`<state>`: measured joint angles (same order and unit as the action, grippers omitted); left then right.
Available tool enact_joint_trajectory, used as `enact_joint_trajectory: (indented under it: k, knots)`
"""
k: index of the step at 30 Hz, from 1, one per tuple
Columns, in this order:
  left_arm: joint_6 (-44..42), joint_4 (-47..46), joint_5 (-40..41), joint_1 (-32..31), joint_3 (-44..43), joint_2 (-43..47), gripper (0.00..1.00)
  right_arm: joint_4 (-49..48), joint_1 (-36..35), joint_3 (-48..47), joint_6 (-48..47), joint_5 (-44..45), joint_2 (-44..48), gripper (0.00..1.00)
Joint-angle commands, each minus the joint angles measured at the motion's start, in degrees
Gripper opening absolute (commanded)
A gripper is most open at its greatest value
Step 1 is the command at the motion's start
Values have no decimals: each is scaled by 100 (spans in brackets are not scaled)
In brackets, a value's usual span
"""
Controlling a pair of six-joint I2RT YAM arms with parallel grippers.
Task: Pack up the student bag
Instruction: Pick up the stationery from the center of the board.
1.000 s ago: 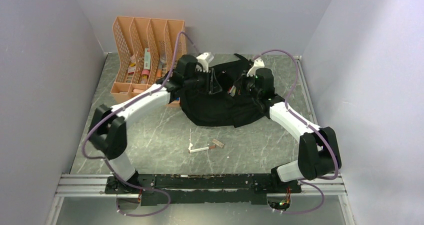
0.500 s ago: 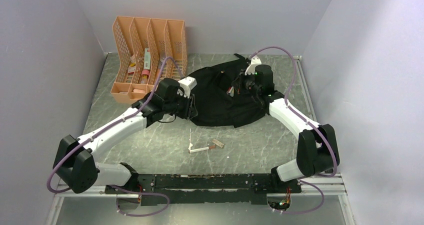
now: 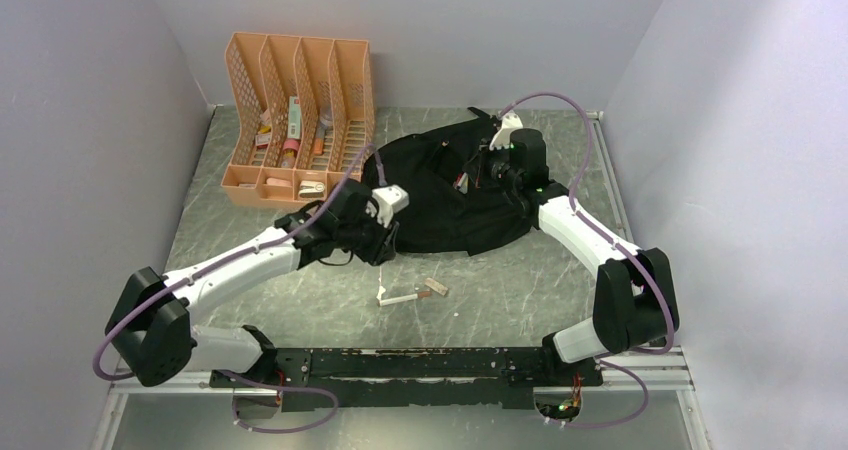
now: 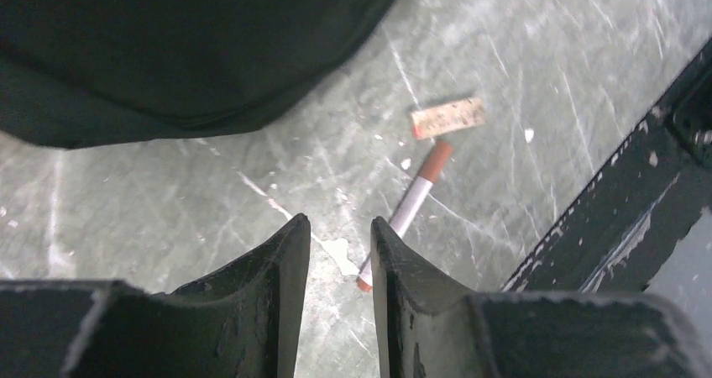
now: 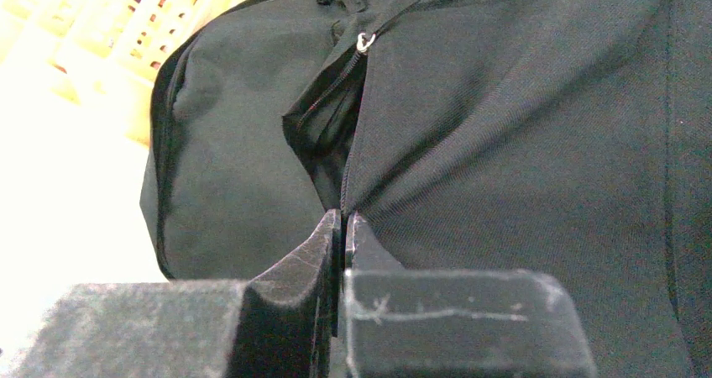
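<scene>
Toward the back right of the grey marbled bench [image 3: 500, 290] lies the large black soft-fabric student bag [image 3: 440, 225], a rounded dome slumped low. Its left side is near a tall orange perforated plastic file organiser [image 3: 300, 90] standing at the back left.

The right end effector [image 3: 482, 173] rests on top of the student bag toward its far side. Seen from the right wrist, its two fingers [image 5: 302, 260] are pressed together with a fold of the bag's fabric pinched between them. The pinch is just below a partly open zipper, whose small silver pull [image 5: 363, 41] shows higher up.

The left end effector [image 3: 383, 242] hangs over the bench just off the bag's near left edge. Its fingers [image 4: 277, 277] stand a little apart with nothing between them, and bare bench shows through the gap. Just past the fingertips lies a slim white pen with a red-brown cap [image 4: 413, 202]. Near it, but apart, sits a small tan rectangular block [image 4: 448, 118]. Both lie short of the black metal rail [image 4: 638, 176] along the bench's near edge.
</scene>
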<state>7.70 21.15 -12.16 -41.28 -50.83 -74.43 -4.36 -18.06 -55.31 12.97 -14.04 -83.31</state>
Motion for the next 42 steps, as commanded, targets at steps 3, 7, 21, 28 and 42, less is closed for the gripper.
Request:
enact_joint_trajectory:
  k: [3,7,21,28,42]
  knots:
    - [-1269,-737,158,-722,410,161,39,-81,-27,86,21,34,169,0]
    - [-1646,-651,116,-1112,395,-168,41,10,-30,64,33,-82,140,0]
    - [-2062,-704,481,-1910,422,-1143,42,5,-28,133,-42,-96,271,0]
    - [-2100,-783,990,-2068,389,-1593,42,67,-28,95,-109,-46,272,0]
    - [-2244,-211,553,-2209,121,-2321,17,143,-30,17,-117,-83,256,0]
